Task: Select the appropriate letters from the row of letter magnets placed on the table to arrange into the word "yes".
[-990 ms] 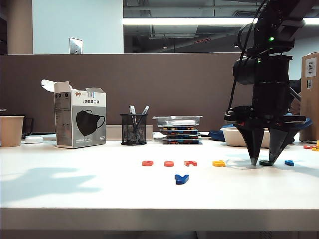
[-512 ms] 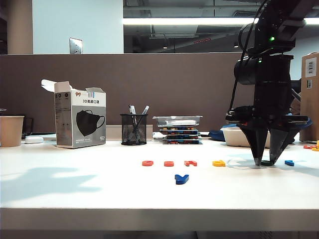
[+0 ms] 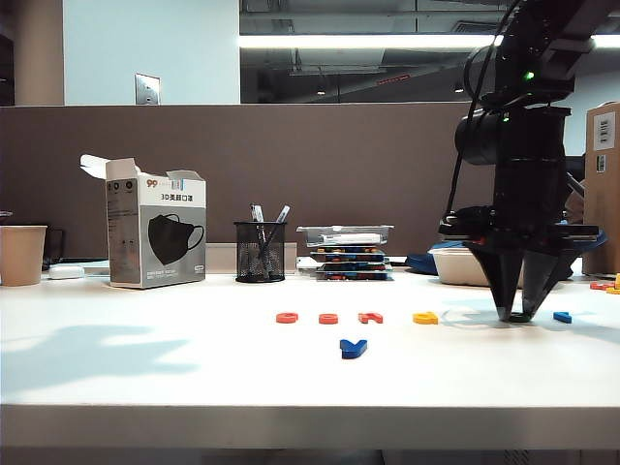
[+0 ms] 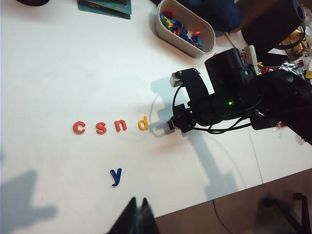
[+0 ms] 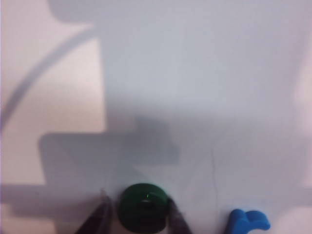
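On the white table (image 3: 194, 378) lies the row of letter magnets: a red-orange c (image 4: 79, 127), s (image 4: 101, 127) and n (image 4: 120, 125), a yellow d (image 4: 143, 124), the dark green e (image 5: 144, 207) and a light blue letter (image 5: 248, 222). The dark blue y (image 3: 353, 347) lies alone in front of the row. My right gripper (image 3: 515, 315) points straight down with its tips on the table, one either side of the e. One finger (image 5: 175, 219) touches it; the other (image 5: 100, 214) stands a sliver off. My left gripper (image 4: 138, 202) is shut and empty, high above the table's height.
Along the back stand a paper cup (image 3: 21, 254), a mask box (image 3: 155, 232), a mesh pen cup (image 3: 260, 252), stacked trays (image 3: 347, 252) and a white tub of spare letters (image 4: 187, 27). A cardboard box (image 3: 603, 184) is at far right.
The right gripper's fingers have drawn inward around the green e. The arm itself has stayed in place, and no letter has moved.
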You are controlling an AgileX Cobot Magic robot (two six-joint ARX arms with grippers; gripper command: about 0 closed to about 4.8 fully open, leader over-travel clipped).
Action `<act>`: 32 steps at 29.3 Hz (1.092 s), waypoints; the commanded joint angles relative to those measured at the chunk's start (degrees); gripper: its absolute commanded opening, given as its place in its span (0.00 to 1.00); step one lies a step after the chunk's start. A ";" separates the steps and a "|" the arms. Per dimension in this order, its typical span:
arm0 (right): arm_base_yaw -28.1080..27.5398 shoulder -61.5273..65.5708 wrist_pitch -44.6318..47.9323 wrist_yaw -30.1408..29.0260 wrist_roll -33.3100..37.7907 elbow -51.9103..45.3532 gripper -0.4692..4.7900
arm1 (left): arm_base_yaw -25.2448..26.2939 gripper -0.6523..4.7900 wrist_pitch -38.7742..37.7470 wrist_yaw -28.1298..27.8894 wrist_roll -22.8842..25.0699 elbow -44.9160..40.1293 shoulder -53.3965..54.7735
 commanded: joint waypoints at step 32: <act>0.00 -0.98 1.31 -0.59 -0.13 0.37 0.29 | -0.02 0.11 0.70 -0.22 0.46 0.24 -0.20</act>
